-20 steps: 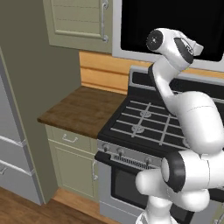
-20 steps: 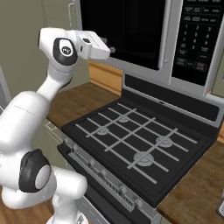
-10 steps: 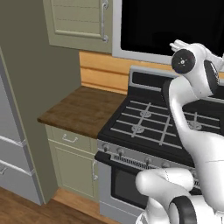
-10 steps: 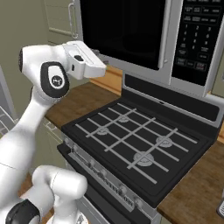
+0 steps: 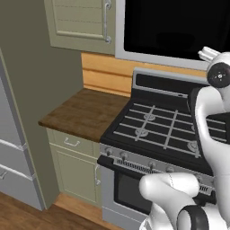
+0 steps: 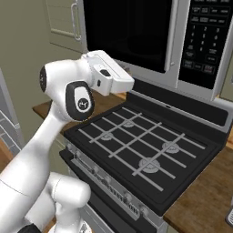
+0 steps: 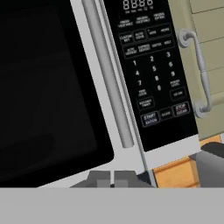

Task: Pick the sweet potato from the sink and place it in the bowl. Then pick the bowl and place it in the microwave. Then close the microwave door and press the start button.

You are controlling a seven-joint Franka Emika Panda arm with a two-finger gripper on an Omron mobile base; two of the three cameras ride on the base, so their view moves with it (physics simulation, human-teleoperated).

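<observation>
Item: wide light-grey microwave [image 7: 131, 131], mounted above the black gas stove [image 6: 141, 154]; its glossy black-windowed door [image 7: 48, 87] sits flush. Dark two-finger gripper [image 7: 109, 178]: clenched, empty, below the keypad. Step: press 1 small start button [image 7: 150, 119]; advance squarely, fingertips together, avoiding neighbouring keys.

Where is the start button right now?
In the hand view, the start button sits at the keypad's bottom left, right of the door handle.

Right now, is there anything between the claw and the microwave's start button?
Nothing visible stands in the way. In the hand view the closed claw sits below the microwave door, and the start button lies up and to the right on the black keypad, with only the door's grey handle bar off to its left.
</observation>
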